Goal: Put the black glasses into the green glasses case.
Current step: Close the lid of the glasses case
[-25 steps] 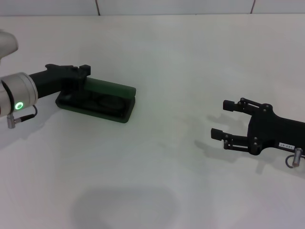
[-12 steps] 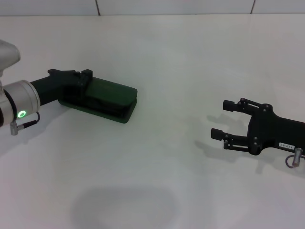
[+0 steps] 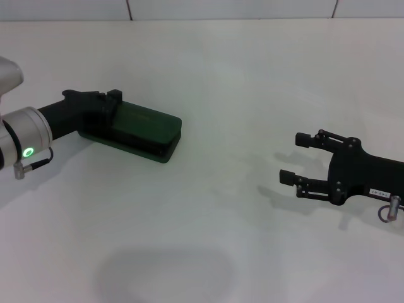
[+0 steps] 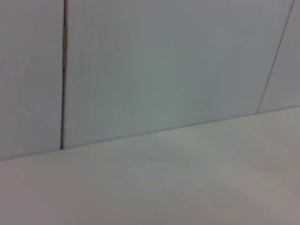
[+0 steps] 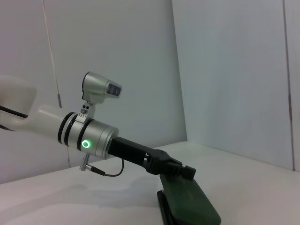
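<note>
The nearly shut green glasses case (image 3: 140,130) hides its contents; the left gripper (image 3: 108,107) covers its end.

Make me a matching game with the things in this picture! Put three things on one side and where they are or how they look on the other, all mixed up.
Things:
1. case
2. left claw
3. right claw

States:
A. open, on the right side of the table, touching nothing
B. dark green, lid nearly down, lying flat
C. resting on the case's end on the left side

Pairs: 1-B, 2-C, 3-A
</note>
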Motion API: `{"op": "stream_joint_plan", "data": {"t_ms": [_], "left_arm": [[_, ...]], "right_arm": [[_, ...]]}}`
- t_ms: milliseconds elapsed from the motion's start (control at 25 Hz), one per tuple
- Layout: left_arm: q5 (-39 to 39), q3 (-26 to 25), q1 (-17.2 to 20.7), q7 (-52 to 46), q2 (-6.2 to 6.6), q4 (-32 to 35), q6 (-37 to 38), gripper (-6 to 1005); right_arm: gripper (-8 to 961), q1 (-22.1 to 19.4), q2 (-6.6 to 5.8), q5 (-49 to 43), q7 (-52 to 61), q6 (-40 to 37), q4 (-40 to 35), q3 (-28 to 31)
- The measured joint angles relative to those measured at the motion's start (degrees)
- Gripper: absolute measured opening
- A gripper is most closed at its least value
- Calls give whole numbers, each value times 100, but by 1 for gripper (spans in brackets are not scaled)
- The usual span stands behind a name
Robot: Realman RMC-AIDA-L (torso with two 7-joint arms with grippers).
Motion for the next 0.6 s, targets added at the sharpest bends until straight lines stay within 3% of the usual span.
{"op": "stream_joint_plan", "data": {"t_ms": [600], "left_arm": [[-493, -88, -34, 906, 6, -481, 75, 22]], "right_arm": [[810, 1, 0, 3, 4, 0, 0, 0]]}}
